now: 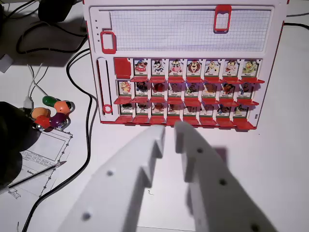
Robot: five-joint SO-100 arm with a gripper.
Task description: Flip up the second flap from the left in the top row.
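Note:
A red flap-board game lies flat on the white table, filling the upper middle of the wrist view. It has three rows of small picture flaps. In the upper row the leftmost cell shows plain red with no picture. The second flap from the left shows a cartoon face, as do the flaps to its right. My gripper has two white jaws low in the view, just short of the board's near edge and below the lowest row. They stand slightly apart with nothing between them.
Black cables and thin white cables run left of the board. A cluster of coloured beads lies there too. A printed sheet with a pen sits at the lower left beside a dark rounded object. Red sliders sit on the board's grid panel.

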